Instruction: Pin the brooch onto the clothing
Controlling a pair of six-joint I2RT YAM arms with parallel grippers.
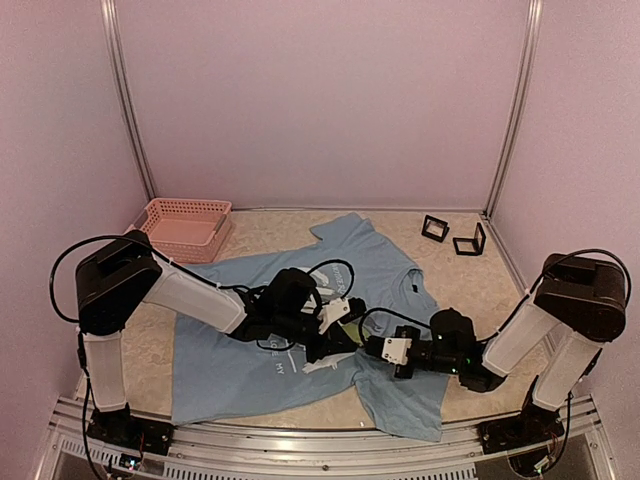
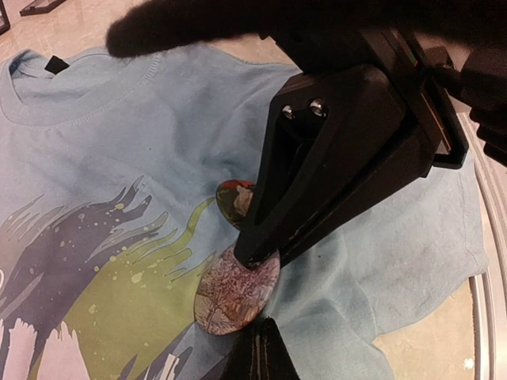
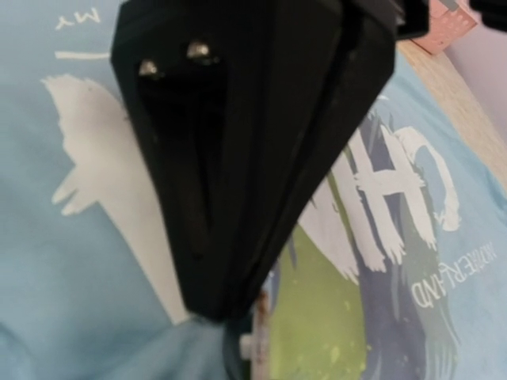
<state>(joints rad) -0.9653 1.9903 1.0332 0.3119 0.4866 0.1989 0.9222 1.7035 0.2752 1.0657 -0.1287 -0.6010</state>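
Clothing (image 1: 215, 385), a light blue T-shirt with white lettering and a green and dark brush-stroke print, lies flat on the tabletop (image 1: 470, 290). It reaches from close to the far edge to the near edge, with its collar toward the right edge. From the left wrist view I see the brooch (image 2: 236, 293), a round disc with a mottled purple-brown face. It is held up off the shirt's chest at the edge of the print. A second, smaller reddish disc (image 2: 234, 202) sits just beyond it, partly hidden. The right end effector (image 2: 252, 255) is closed, its tip touching the brooch's upper edge. The left end effector (image 2: 257, 352) is closed too, its dark tip just below the brooch. I cannot tell whether one or both actually pinch the brooch. Both arms meet over the shirt's middle. A pink basket (image 1: 190, 205) sits in the far left corner, and two small black frames (image 1: 435, 228) stand near the far right corner.
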